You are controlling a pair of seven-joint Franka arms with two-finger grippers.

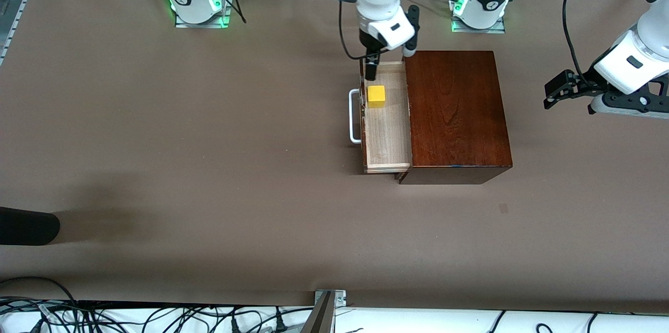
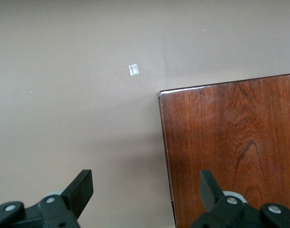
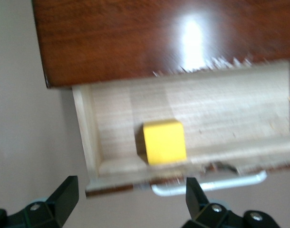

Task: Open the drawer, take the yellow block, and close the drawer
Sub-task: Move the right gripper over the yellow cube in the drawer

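Drawer [image 1: 385,137] stood pulled out of the wooden box [image 1: 456,113], the yellow block [image 1: 376,96] lying inside near its handle [image 1: 354,116]. Right gripper [image 1: 389,58] hung over the drawer, fingers wide and empty. Left gripper [image 2: 146,192] waited past the box, fingers wide.

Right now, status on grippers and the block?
Right gripper open above drawer. Left gripper open, waiting beside wooden box edge. Yellow block in open drawer, unobstructed.

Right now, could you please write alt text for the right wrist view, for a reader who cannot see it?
A yellow block sits in the open drawer of a dark wooden box, against the drawer's front wall. The right gripper hangs open over the drawer's front edge, above its white handle.
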